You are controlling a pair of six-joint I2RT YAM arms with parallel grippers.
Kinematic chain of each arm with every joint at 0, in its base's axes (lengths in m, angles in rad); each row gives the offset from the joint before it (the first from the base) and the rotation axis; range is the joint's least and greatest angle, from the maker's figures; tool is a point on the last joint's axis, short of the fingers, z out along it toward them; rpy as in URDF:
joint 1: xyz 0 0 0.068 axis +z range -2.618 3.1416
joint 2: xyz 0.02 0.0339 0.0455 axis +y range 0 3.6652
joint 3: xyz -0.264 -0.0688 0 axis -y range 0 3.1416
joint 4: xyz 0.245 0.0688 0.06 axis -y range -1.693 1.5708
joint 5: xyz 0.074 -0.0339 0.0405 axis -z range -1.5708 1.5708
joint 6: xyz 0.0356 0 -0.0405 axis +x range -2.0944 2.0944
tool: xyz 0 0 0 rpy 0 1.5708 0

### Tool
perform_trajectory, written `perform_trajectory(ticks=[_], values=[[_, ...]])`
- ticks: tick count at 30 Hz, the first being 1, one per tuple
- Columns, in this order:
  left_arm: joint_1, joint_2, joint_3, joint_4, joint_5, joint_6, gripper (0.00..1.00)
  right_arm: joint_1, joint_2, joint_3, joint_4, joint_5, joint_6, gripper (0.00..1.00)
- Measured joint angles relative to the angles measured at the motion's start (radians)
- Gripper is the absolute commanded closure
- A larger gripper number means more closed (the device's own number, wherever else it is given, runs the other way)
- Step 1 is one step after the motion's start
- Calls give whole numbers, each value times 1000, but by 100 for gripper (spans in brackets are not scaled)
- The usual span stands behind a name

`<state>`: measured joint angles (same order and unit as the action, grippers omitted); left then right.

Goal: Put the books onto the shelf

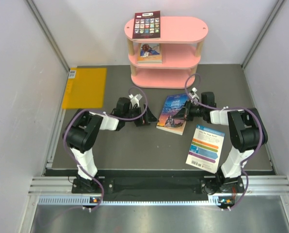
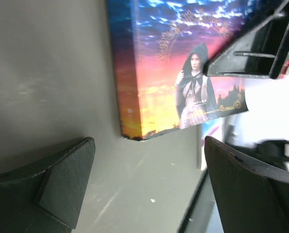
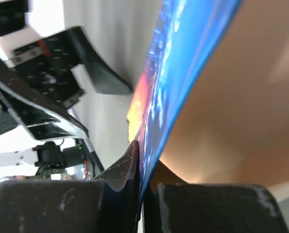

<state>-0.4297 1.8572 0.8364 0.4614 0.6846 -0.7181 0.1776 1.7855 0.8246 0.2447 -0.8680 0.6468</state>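
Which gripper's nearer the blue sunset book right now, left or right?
Right. The right gripper is shut on the right-hand edge of the blue sunset book. The left gripper is open just off the book's left edge, not touching it.

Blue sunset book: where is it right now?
In the top view the blue sunset book is mid-table before the pink shelf, right of the open left gripper, its right edge pinched by the right gripper.

One readable title, seen from overhead.
You can read "JANE EYRE" on the cover of the blue sunset book (image 1: 171, 116); other lettering is too small to read.
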Motion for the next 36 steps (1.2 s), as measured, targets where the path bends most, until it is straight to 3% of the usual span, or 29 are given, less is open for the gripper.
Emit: perform_trajectory(ticks=[7,27,36], values=[[-6,46,-67,206,101,-157,1,0,-30,0,9,-40,32,100],[-107,150,-44,415,108,-330,1,4,-77,51,32,-81,141,100],[-103,220,-132,748,58,-548,1,3,-106,68,6,-82,139,100]])
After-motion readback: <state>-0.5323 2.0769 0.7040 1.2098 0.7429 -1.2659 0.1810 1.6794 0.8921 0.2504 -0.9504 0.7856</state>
